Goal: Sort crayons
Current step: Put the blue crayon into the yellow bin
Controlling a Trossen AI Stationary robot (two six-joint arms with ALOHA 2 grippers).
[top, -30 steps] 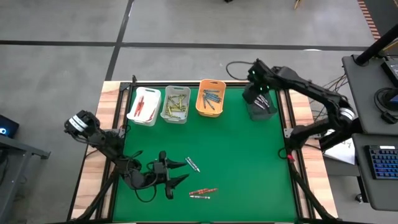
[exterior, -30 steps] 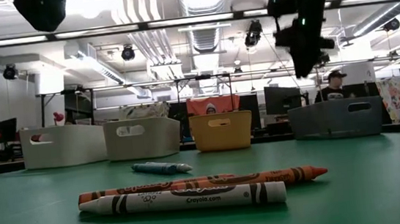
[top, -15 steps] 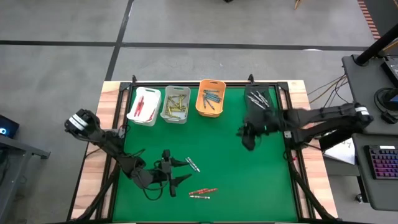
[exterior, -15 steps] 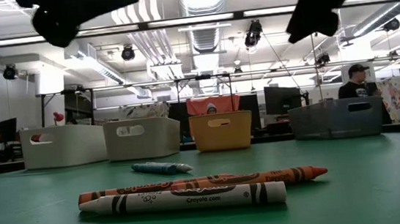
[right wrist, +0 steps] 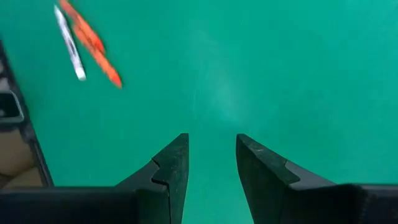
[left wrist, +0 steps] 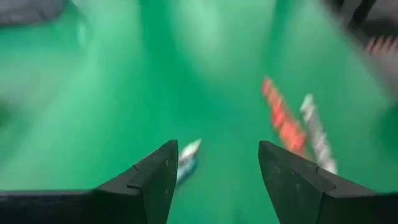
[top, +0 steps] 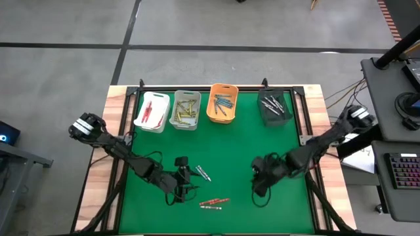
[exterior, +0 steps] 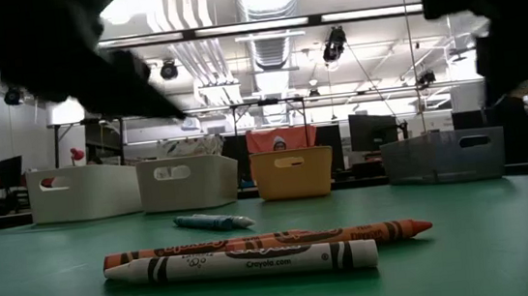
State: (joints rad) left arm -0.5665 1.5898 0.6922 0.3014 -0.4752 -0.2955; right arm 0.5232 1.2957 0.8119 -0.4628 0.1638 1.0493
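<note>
The left claw (top: pixel 186 178) hangs with fingers spread wide and empty just over the small blue paper-wrapped crayon (top: pixel 202 174), which lies on the green table (top: pixel 236 147) near its front. Close by lie two orange-red crayons (top: pixel 214 201) and a white-grey crayon (top: pixel 210 207), side by side. The right claw (top: pixel 261 185), partly open and empty, hovers well to their right. Most crayons already sit in the four small bins (top: pixel 222 103) along the far edge. The step looks like reaching for the blue one; next, lower and close.

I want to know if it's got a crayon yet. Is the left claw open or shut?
Open and empty. The left claw has its fingers spread with green mat between them, over a blue crayon.
</note>
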